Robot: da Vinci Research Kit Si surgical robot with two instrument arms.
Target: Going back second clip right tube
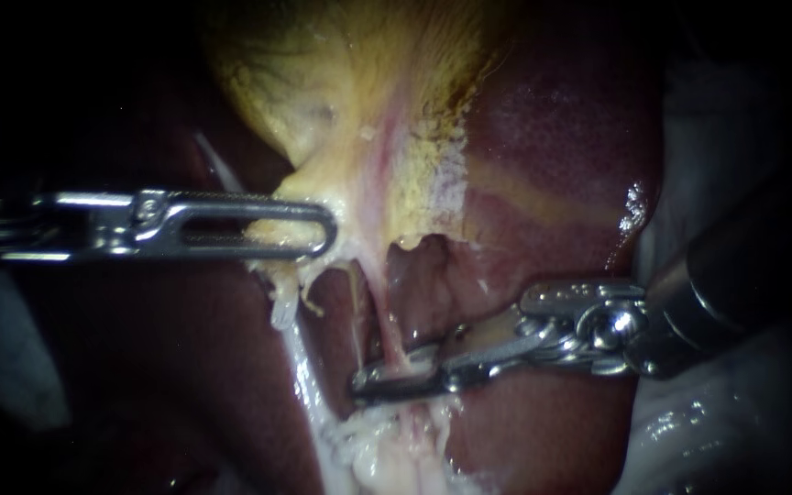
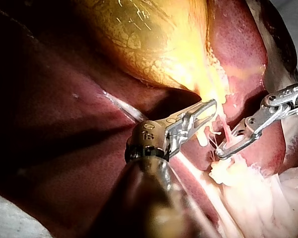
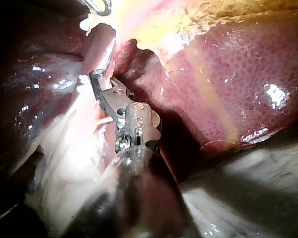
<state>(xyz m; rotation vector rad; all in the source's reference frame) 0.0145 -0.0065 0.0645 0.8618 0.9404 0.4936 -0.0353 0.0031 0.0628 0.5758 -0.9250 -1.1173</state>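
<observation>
- Jaws of my right instrument (image 1: 364, 385): a narrow gap shows between them, and the right tube (image 1: 390, 325) runs down through that gap. I judge them open around it rather than clamped, though the line where metal meets tissue is hard to read.
- Jaws of my left instrument (image 1: 323, 225): closed on the neck of the gallbladder (image 1: 323, 73), at about ten o'clock from the right jaws. They draw the yellow tissue toward nine o'clock. The endoscope shows only their broad slotted face; the left wrist view shows tissue pinched between them.
- Right tube: a pink strand stretched from under the gallbladder's neck at twelve o'clock down to the white fatty tissue (image 1: 387, 449) at six o'clock. A thinner pale strand (image 1: 357, 307) lies just beside it on its nine o'clock side.
- Liver (image 1: 561, 156): dark red and glistening, spreading from one to four o'clock of the tube, behind my right shaft.
- Progress, as I judge it: the retreat is barely under way, since my right jaws straddle the tube. What is left is to draw them back toward three o'clock until they are clear of it.
- Hard to make out: I cannot pick out any clip on the tube in any view; the jaws cover the very stretch where one would sit. The tube's lower end is lost in the white fat, and both shafts run off into darkness.
</observation>
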